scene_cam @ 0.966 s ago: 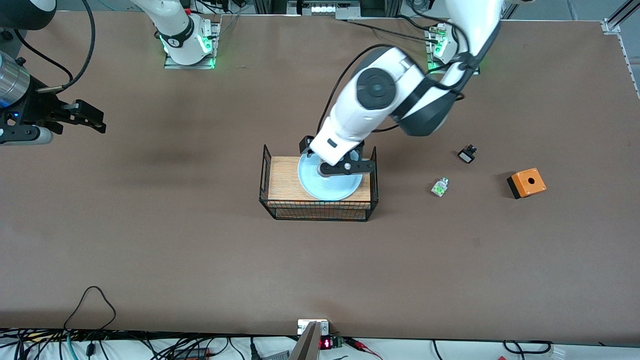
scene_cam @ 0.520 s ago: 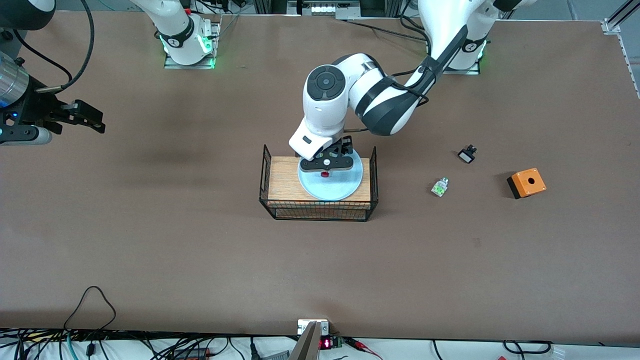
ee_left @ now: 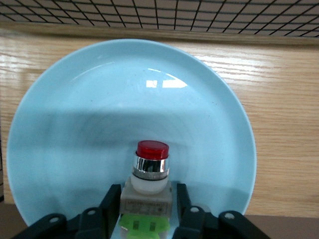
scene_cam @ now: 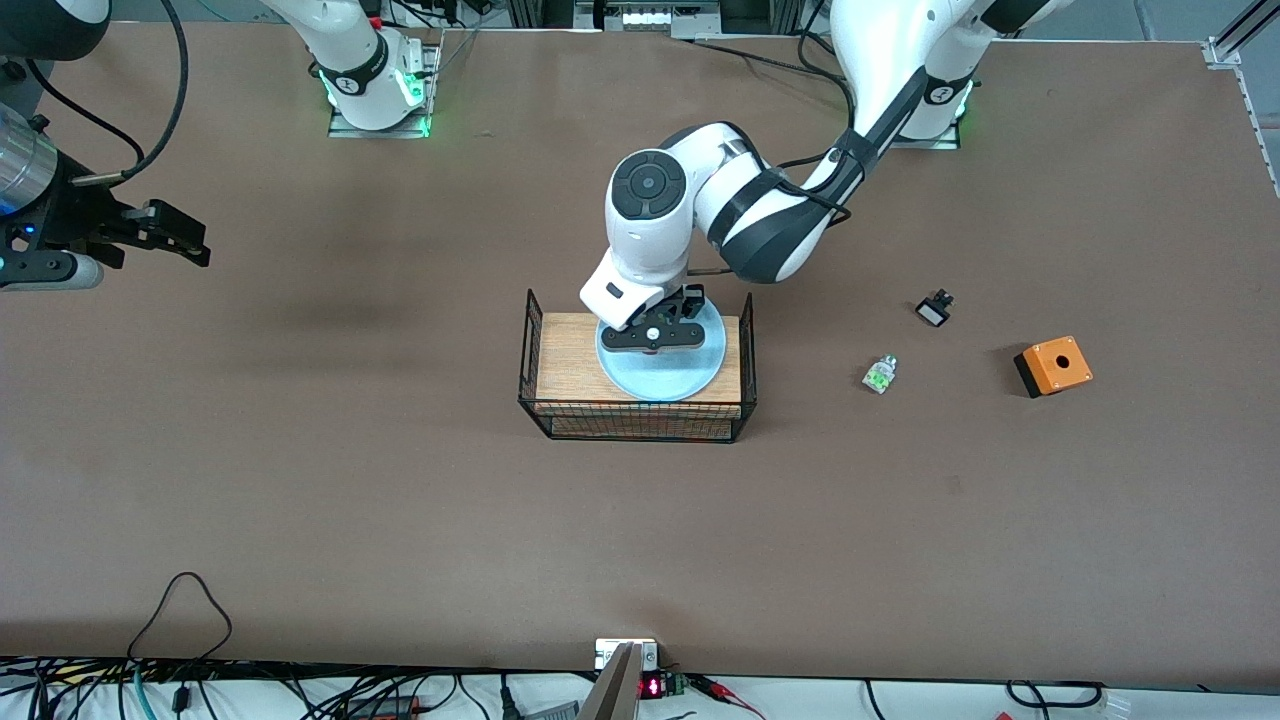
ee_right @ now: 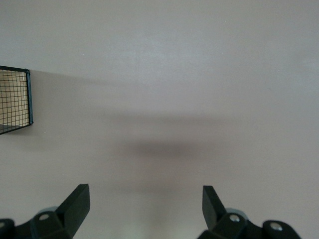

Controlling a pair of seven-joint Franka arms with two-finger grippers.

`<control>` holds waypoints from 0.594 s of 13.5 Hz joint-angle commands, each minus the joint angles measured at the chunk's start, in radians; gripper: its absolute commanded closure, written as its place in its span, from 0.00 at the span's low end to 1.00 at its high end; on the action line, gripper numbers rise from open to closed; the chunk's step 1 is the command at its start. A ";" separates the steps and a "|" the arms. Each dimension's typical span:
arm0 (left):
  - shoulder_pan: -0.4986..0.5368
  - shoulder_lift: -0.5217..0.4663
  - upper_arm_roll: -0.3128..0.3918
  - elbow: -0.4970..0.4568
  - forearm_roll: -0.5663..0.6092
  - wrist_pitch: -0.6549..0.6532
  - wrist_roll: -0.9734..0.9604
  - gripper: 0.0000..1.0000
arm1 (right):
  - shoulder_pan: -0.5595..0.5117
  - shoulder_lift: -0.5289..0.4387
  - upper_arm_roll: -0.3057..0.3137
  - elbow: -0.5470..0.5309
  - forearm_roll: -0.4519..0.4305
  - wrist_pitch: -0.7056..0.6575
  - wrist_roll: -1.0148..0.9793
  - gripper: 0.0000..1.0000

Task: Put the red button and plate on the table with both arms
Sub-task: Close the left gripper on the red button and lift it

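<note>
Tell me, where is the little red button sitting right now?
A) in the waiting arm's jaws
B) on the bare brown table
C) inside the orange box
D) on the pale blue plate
D: the left wrist view shows the red button standing on the pale blue plate, with the left gripper fingers either side of its body.

Left tool (scene_cam: 651, 345) now lower, its fingers (ee_left: 110, 206) around the red button (ee_left: 149, 186).

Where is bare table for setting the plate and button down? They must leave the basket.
Bare table runs wide between the basket and the front camera, and toward the right arm's end under the open right tool. Crowded: the left arm's end, around clear piece, black piece, orange box.
</note>
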 commanded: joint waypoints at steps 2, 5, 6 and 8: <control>0.000 -0.004 0.002 0.027 0.013 -0.022 0.030 0.84 | -0.003 -0.008 0.002 -0.002 0.001 -0.012 0.001 0.00; 0.029 -0.067 -0.011 0.044 0.006 -0.123 0.031 0.84 | -0.002 -0.006 0.001 -0.002 0.001 -0.010 0.004 0.00; 0.054 -0.102 -0.014 0.056 -0.007 -0.177 0.069 0.84 | -0.002 -0.006 0.002 0.000 0.001 -0.010 0.004 0.00; 0.094 -0.182 -0.008 0.062 -0.106 -0.305 0.193 0.84 | 0.000 -0.005 0.004 0.001 0.001 -0.003 0.008 0.00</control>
